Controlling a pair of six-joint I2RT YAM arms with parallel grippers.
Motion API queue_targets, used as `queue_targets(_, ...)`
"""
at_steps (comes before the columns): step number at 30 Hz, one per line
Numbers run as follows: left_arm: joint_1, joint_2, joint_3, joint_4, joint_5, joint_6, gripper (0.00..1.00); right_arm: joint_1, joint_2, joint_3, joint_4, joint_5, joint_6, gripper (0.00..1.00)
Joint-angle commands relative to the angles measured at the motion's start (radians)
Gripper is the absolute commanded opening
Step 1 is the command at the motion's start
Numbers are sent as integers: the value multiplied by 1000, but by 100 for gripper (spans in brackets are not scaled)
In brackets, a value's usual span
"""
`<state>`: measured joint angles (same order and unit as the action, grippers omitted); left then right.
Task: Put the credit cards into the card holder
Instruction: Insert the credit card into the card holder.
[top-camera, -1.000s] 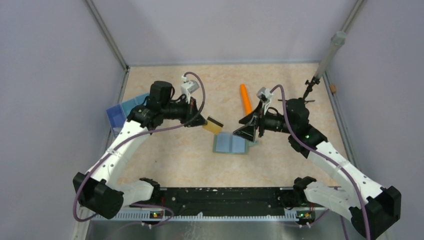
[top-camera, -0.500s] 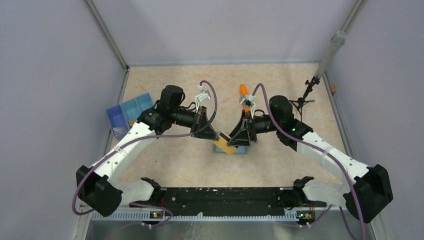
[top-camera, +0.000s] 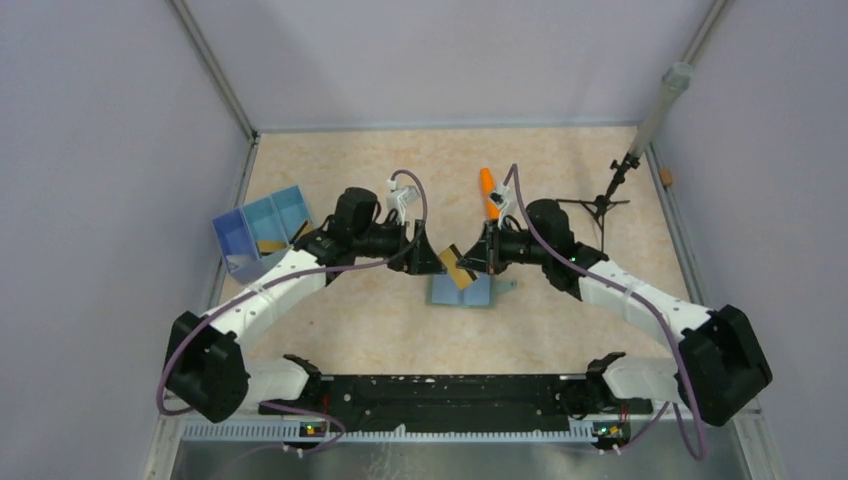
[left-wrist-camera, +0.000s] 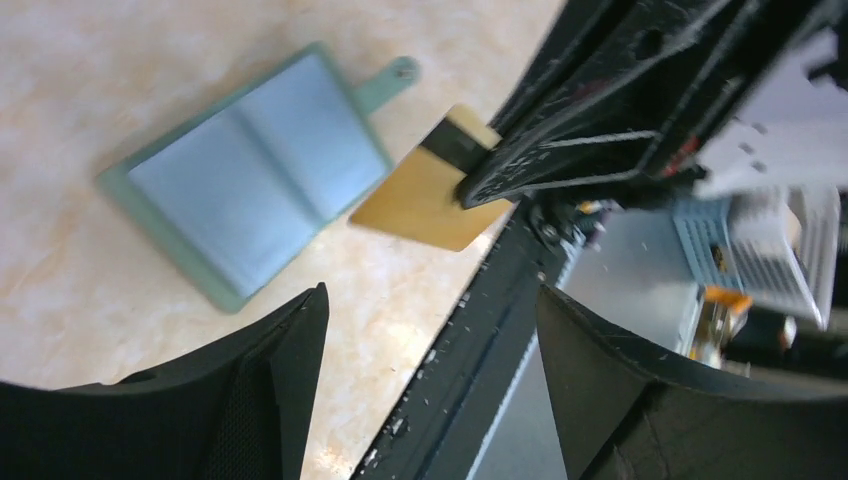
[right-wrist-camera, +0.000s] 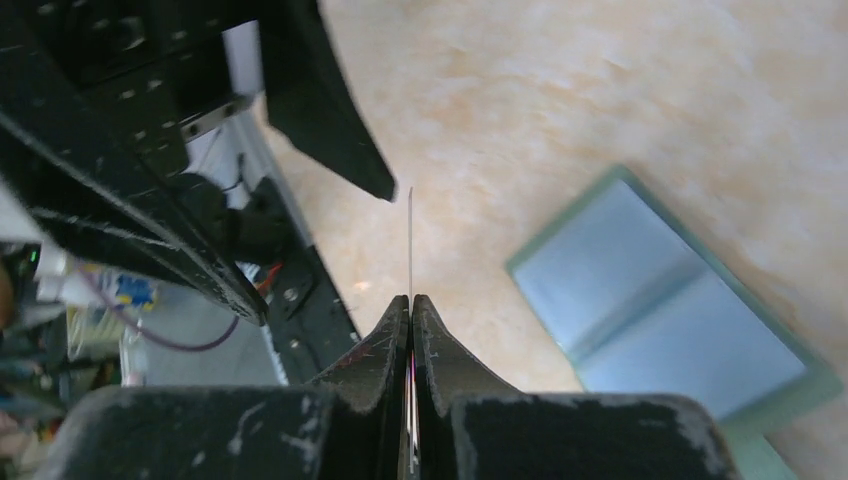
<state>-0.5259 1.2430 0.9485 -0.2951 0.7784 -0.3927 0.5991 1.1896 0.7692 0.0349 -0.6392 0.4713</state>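
Right jaws: clamped on a thin gold-tan rectangular credit card with a dark stripe; the card juts forward from the tips, standing on edge.
Left jaws: wide apart, empty, facing the card from just beside it.
Card holder: flat grey-green folding wallet, pale blue inside, open on the mottled beige worktop, below the right jaws, off the card's flat side.
Nearer arm: right.
Pose: both forearms low, wrists converging above the wallet.

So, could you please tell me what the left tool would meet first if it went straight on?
Probably the gold credit card pinched in the right tool, just ahead of the open left tool; depth is unclear.
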Motion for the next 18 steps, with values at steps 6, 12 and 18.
queue_targets(6, -63, 203, -117, 244, -412, -314, 74, -33, 161, -142, 164, 276, 213, 0)
queue_targets(12, -90, 296, -116, 253, -508, -343, 69, -68, 201, -206, 199, 300, 255, 0)
queue_targets(18, -106, 362, -95, 237, -555, -343, 64, -70, 251, -234, 242, 290, 271, 0)
